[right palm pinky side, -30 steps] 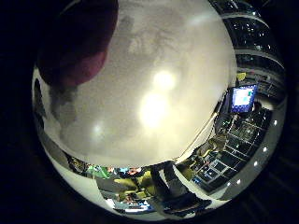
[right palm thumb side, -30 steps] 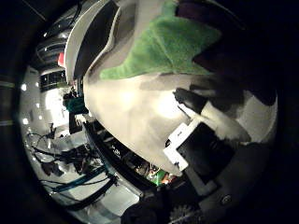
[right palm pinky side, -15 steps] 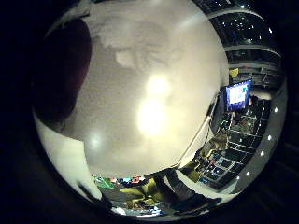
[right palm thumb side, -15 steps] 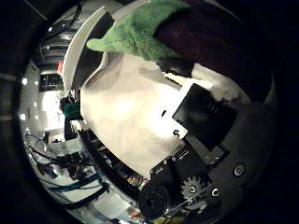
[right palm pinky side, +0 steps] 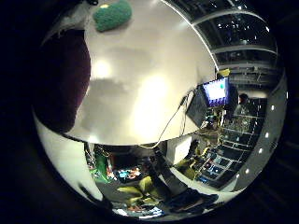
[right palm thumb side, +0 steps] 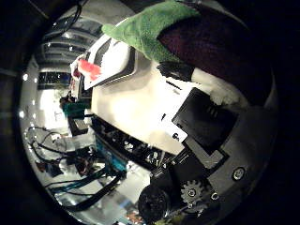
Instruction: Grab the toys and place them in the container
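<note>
Observations from the remote station:

1. Robot hand (right palm thumb side: 206, 140): I see only part of its black and white body and a gear. One finger (right palm thumb side: 180, 71) curls in against the plush toy (right palm thumb side: 154, 28), so I read the robot hand as clenched on it. The remaining fingers are out of view.
2. Plush toy: it has green fleece with a dark maroon section. It fills much of the thumb-side view and sits close to the palm, clear of the desk (right palm pinky side: 154, 93). Its outline is cut off at the view edge, so I cannot make out its full shape. The dark mass close to the little-finger-side camera is probably the same maroon section.
3. Second toy (right palm pinky side: 112, 15): it is teal, knitted and oval. It lies flat on the white desk, well apart from the palm.
4. Container (right palm thumb side: 115, 58): it is white with a dark rim and rests on the desk. With the plush toy's green tip as dial centre, it lies at about 6 o'clock in the thumb-side view. A red item (right palm thumb side: 89, 69) is at its rim. I cannot tell whether this item is inside or beside it.
5. Monitor (right palm pinky side: 216, 91): it stands lit past the desk edge.
</note>
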### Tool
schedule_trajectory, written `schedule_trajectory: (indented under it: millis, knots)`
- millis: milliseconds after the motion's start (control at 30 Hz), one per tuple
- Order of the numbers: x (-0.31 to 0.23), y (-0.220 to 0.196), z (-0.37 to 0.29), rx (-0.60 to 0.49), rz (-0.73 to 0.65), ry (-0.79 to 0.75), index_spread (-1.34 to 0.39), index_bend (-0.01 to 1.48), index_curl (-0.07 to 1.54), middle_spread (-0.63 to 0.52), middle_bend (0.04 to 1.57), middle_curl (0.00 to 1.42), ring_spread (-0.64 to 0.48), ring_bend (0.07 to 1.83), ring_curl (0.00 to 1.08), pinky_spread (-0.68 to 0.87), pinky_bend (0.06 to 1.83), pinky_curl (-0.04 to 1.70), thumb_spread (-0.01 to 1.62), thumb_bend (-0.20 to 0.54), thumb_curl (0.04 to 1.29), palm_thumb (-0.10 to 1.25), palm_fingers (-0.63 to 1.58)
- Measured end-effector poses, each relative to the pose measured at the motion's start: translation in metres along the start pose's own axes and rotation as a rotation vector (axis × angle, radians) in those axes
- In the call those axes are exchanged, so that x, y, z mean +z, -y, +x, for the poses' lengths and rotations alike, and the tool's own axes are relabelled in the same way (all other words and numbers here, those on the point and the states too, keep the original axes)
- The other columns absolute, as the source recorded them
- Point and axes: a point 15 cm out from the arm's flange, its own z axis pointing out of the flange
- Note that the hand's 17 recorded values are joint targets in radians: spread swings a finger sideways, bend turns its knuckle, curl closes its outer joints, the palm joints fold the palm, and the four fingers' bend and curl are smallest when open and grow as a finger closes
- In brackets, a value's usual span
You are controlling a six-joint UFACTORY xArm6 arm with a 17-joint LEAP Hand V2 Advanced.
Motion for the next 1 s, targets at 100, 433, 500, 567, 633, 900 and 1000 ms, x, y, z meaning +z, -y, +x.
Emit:
schedule_trajectory:
  millis: [100, 433, 500, 567, 633, 900, 1000]
  knots:
    - [-0.031, 0.044, -0.049, -0.053, 0.069, 0.002, -0.31, 1.0, 0.9, -0.15, 1.3, 0.73, -0.22, 1.36, 0.64, -0.24, 1.27, 0.79, 1.03, -0.016, 0.39, 0.93, 1.11]
    - [-0.037, 0.154, -0.182, -0.146, 0.131, 0.059, -0.31, 0.95, 0.93, -0.16, 1.3, 0.72, -0.23, 1.36, 0.65, -0.25, 1.21, 0.88, 1.04, -0.018, 0.4, 0.94, 1.07]
    - [-0.029, 0.169, -0.19, -0.145, 0.15, 0.063, -0.32, 0.93, 0.92, -0.16, 1.29, 0.72, -0.23, 1.35, 0.64, -0.26, 1.19, 0.87, 1.04, -0.022, 0.39, 0.93, 1.06]
    - [-0.017, 0.178, -0.197, -0.15, 0.151, 0.066, -0.33, 0.84, 0.9, -0.17, 1.25, 0.7, -0.25, 1.3, 0.62, -0.31, 1.12, 0.84, 1.04, -0.022, 0.39, 0.92, 1.05]
    - [-0.007, 0.18, -0.199, -0.153, 0.14, 0.067, -0.37, 0.67, 0.86, -0.19, 1.16, 0.66, -0.27, 1.24, 0.59, -0.4, 1.04, 0.79, 1.05, -0.023, 0.38, 0.9, 0.86]
    - [0.03, 0.173, -0.219, -0.206, 0.062, 0.073, -0.52, 0.29, 0.54, -0.05, 0.44, 0.38, 0.04, 0.58, 0.32, 0.18, 0.77, 0.61, 1.02, -0.04, 0.35, 0.74, -0.18]
    - [0.034, 0.167, -0.237, -0.255, 0.037, 0.076, -0.52, 0.15, 0.44, 0.02, 0.3, 0.33, 0.14, 0.45, 0.27, 0.36, 0.67, 0.52, 1.0, -0.041, 0.33, 0.68, -0.13]
